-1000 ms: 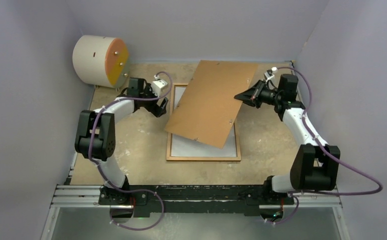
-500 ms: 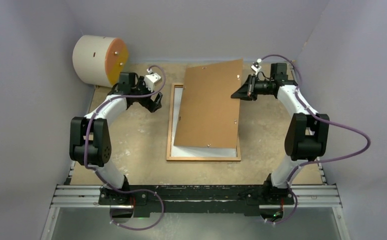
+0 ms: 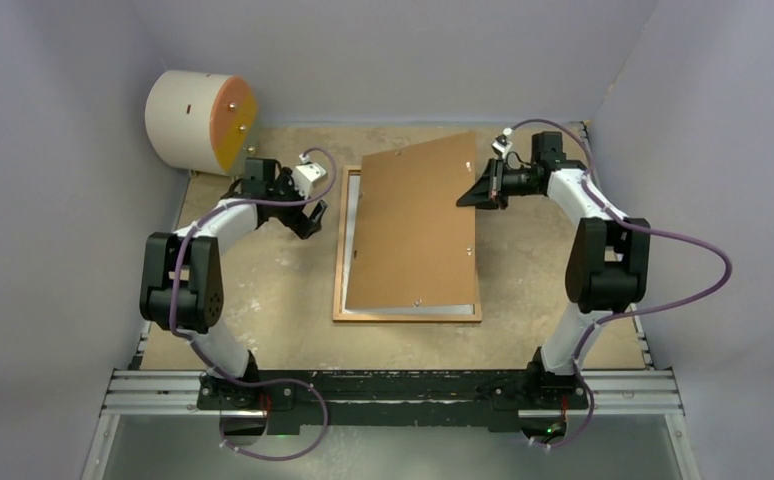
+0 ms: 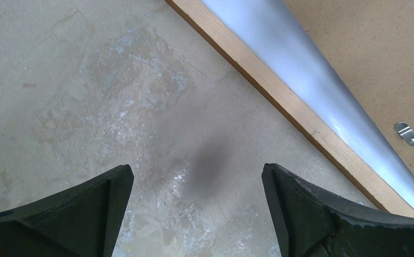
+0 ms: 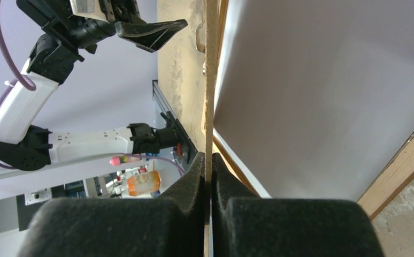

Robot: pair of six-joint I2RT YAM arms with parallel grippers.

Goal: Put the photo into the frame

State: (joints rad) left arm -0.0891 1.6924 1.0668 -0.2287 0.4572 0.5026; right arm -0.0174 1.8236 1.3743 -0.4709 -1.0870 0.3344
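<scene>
right gripper (image 5: pixel 210 158) pinches the flat brown backing board (image 3: pixel 413 230), tilted over the thin orange-brown wooden frame (image 3: pixel 407 316) under it. lower it slowly, edges lined up. left gripper (image 4: pixel 197 171) hangs wide open, frame just beside.

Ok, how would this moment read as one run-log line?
left tool: open over table beside frame | right tool: shut on backing board edge | backing board: tilted over frame
</scene>
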